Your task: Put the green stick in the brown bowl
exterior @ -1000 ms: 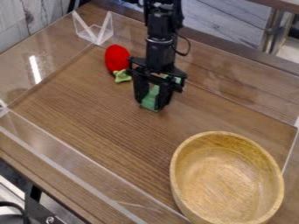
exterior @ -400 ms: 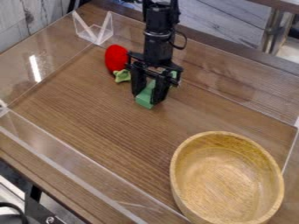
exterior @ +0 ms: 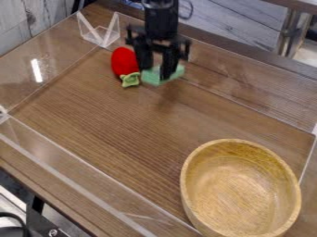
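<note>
My gripper [exterior: 162, 68] hangs above the far middle of the wooden table, shut on the green stick [exterior: 170, 73], a small light-green block that shows between and just below the dark fingers. The stick is lifted off the tabletop. The brown bowl [exterior: 196, 181], large, round and wooden, sits at the near right corner, well away from the gripper, and it holds nothing.
A red strawberry-like toy [exterior: 122, 60] with a green leafy end lies just left of the gripper. A clear plastic stand [exterior: 96, 32] sits at the back left. Low clear walls [exterior: 74, 168] run along the table's edges.
The gripper has risen and moved toward the back of the table, carrying the green stick up off the surface. The strawberry toy and the bowl have stayed put.
</note>
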### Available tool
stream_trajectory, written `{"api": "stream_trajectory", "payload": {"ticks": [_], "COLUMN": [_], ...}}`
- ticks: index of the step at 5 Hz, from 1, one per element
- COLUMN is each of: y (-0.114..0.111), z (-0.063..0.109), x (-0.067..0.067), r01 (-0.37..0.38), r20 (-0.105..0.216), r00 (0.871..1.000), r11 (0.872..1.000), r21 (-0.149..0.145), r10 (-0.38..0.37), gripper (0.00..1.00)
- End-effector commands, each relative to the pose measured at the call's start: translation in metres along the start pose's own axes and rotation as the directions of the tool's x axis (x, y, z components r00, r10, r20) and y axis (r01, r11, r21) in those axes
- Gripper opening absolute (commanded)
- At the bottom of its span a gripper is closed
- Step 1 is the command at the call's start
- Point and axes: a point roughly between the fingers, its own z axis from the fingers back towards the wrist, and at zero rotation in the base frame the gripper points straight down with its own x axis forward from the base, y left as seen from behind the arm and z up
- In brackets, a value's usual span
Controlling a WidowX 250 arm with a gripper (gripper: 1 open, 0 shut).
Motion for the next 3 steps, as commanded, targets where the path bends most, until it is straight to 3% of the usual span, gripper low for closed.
{"api": "stream_trajectory", "payload": {"ticks": [1,2,3], "y": [-0.02,-0.049,-0.085], "z": [0.04,0.045,0.044], "x": [-0.015,-0.037,-0.058], "r01": [-0.073,-0.091,0.092], "r20": [0.091,0.097,0.077], "r00": [0.993,0.991,0.993], "r11": [0.997,0.996,0.996], "r21": [0.004,-0.006,-0.019], "r10": [0.073,0.092,-0.09], "gripper": [0.0,0.0,0.0]}}
